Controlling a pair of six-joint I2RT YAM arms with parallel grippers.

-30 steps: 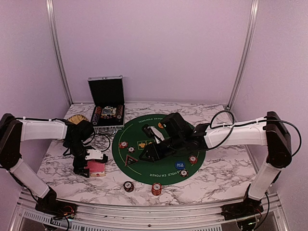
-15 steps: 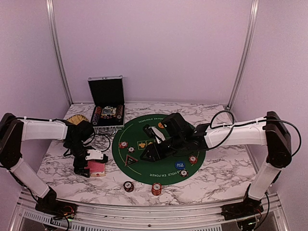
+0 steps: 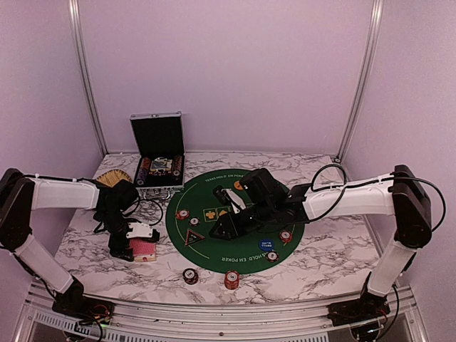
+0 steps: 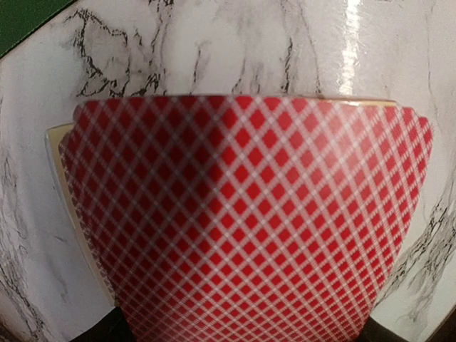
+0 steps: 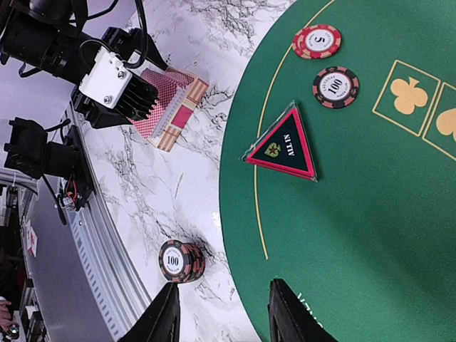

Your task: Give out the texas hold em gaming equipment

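Observation:
A deck of red-backed playing cards (image 3: 144,248) (image 4: 242,228) lies on the marble left of the green mat, and my left gripper (image 3: 134,241) is closing around it; the cards fill the left wrist view from finger to finger. My right gripper (image 3: 223,229) (image 5: 224,317) hangs open and empty over the mat's near-left edge. A dark chip stack (image 5: 182,260) (image 3: 190,275) stands on the marble just outside its left finger. On the mat lie a triangular black button (image 5: 281,146), two chips (image 5: 316,41) (image 5: 335,87), a blue button (image 3: 266,242) and an orange button (image 3: 238,185).
The silver case (image 3: 160,160) stands open at the back left with chips inside. A red chip stack (image 3: 231,279) sits near the front edge. Two more chips (image 3: 285,235) (image 3: 271,256) rest on the round green mat (image 3: 214,196). A wicker disc (image 3: 112,177) lies behind the left arm.
My left gripper's jaws have started closing around the deck of cards. The right gripper has eased slightly lower and its jaws have narrowed a little.

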